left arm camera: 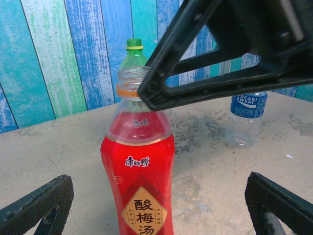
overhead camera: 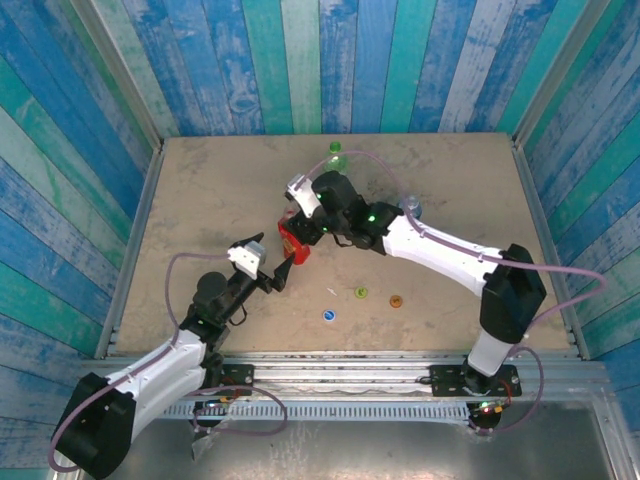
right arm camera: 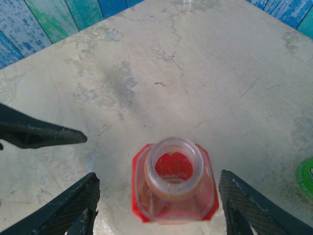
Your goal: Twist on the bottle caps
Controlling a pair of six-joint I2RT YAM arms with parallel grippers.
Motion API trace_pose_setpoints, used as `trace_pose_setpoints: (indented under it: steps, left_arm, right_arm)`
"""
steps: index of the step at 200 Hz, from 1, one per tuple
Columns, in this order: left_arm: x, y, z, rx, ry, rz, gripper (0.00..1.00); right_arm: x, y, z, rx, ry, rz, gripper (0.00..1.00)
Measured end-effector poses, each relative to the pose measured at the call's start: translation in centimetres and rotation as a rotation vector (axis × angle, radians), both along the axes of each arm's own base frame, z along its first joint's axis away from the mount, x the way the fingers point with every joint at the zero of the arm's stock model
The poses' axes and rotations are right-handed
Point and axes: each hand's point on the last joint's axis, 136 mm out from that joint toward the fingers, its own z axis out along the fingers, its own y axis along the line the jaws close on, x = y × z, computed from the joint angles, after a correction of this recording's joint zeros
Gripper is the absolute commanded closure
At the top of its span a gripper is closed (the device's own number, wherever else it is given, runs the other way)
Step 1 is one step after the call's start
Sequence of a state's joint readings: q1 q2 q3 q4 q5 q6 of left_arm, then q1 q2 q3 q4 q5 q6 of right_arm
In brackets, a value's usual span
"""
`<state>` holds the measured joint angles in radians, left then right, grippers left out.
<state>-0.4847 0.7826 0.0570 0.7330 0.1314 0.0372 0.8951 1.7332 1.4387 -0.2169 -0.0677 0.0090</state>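
1. Overhead, I saw the red bottle (overhead camera: 291,243) standing upright near the middle of the table (overhead camera: 200,200), between the two arms.
2. Through the right wrist camera I looked straight down into the red bottle (right arm camera: 173,181). Its mouth stood open, and an orange ring (left arm camera: 128,91) sat round the neck.
3. The right gripper (overhead camera: 300,232) hung over that bottle with its jaws closing and nothing grasped yet. In its own camera, the right gripper (right arm camera: 157,175) had one finger on each side of the bottle's shoulders, with bare table showing in both gaps.
4. From the left wrist, one of the right gripper's fingers (left arm camera: 220,73) crossed the picture at the height of the orange ring. I could not tell whether it touched the neck.
5. The left gripper (overhead camera: 280,272) was raised well above the table on the near side of the bottle. The left gripper (left arm camera: 159,178) was spread wide, with the red bottle (left arm camera: 139,166) standing between and beyond its fingers, apart from both.
6. The green bottle (left arm camera: 133,54) stood behind the red one with its mouth open, near the far edge of the table (overhead camera: 336,155).
7. The clear bottle (left arm camera: 247,117) with the blue label stood off to the right. Its top was hidden behind the right gripper's finger.
8. The blue cap (overhead camera: 329,315), yellow-green cap (overhead camera: 361,292) and orange cap (overhead camera: 395,300) lay loose in a rough row near the front of the table, well apart from the bottles.
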Motion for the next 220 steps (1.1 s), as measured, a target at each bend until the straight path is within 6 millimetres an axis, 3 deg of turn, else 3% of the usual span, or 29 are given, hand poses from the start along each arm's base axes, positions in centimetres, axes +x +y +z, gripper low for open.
trace_pose_setpoints:
  steps: [102, 154, 185, 220]
  left_arm:
    - [0.1, -0.2, -0.6, 0.01, 0.018, -0.006, 0.06]
    - [0.4, -0.4, -1.7, 0.029, 0.045, -0.006, 0.06]
    - [0.8, -0.9, -2.1, 0.029, 0.048, -0.026, 0.06]
    - [1.6, -2.5, -2.3, 0.024, 0.051, -0.076, 0.06]
  right_arm:
    - [1.1, 0.6, -0.9, -0.012, 0.009, -0.024, 0.72]
    - [1.4, 0.2, -0.8, -0.022, -0.006, -0.051, 0.73]
    - [1.7, -1.6, 0.0, -0.029, -0.033, -0.112, 0.73]
    - [1.7, -5.5, 1.7, 0.018, -0.04, -0.242, 0.74]
